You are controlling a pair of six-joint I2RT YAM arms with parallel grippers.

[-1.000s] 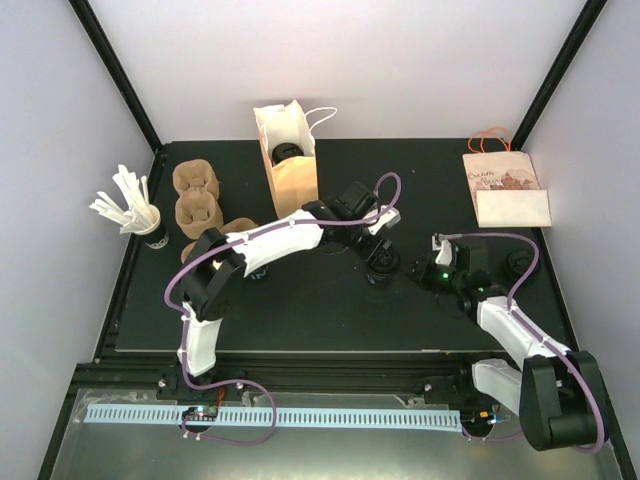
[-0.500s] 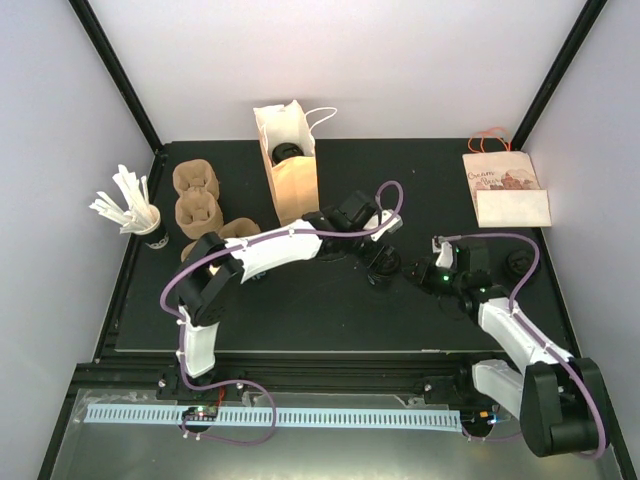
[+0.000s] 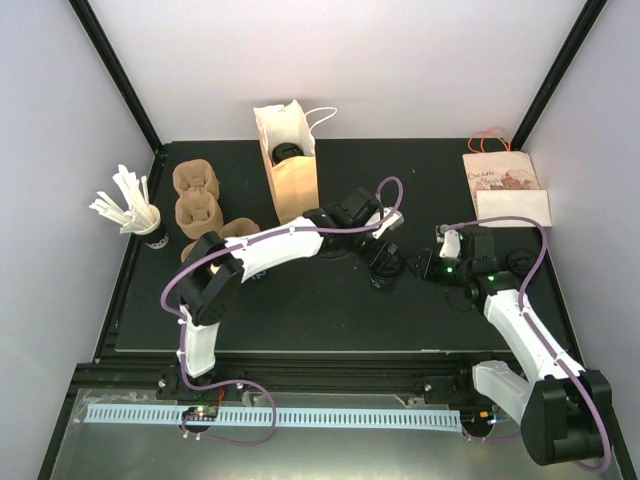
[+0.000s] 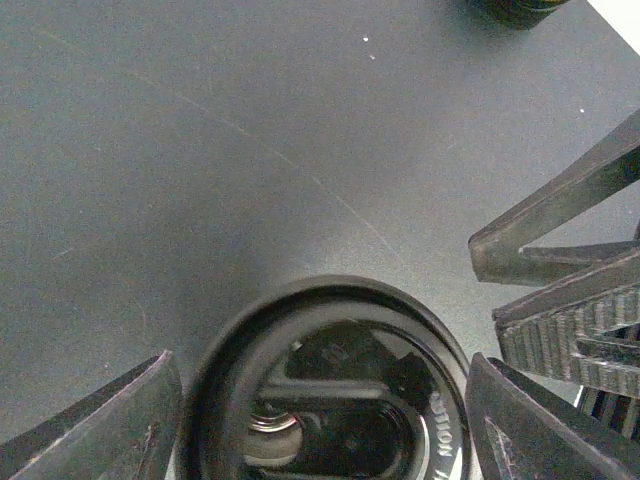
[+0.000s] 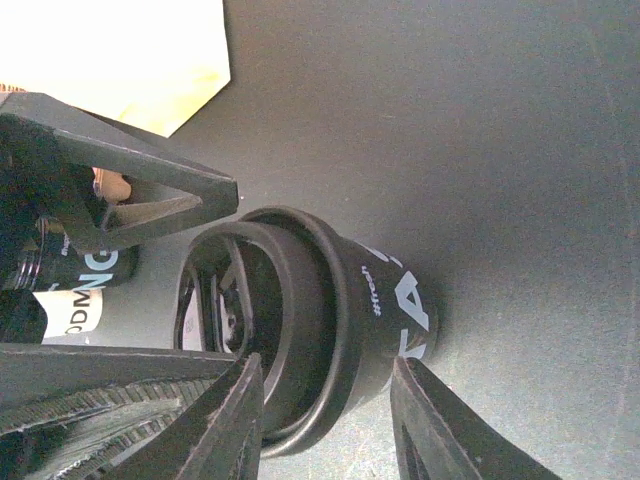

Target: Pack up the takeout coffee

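Observation:
A black takeout coffee cup (image 3: 386, 270) with a black lid stands on the dark mat at mid-table. In the left wrist view its lid (image 4: 330, 385) lies straight below, between my left gripper's (image 4: 320, 420) open fingers, which flank the rim closely. My right gripper (image 3: 420, 268) reaches in from the right. In the right wrist view the cup (image 5: 350, 320), with white lettering, sits between its parted fingers (image 5: 440, 430), with a gap on the base side. An upright paper bag (image 3: 288, 170) at the back holds another cup (image 3: 288, 152).
Brown pulp cup carriers (image 3: 197, 195) and a cup of white stirrers (image 3: 140, 218) sit at the left. A flat printed paper bag (image 3: 505, 188) lies at the back right. A loose black lid (image 3: 520, 262) lies right of the right gripper.
Both grippers' jaws have widened around the cup. The right wrist has drawn back slightly to the right. The cup stays in place.

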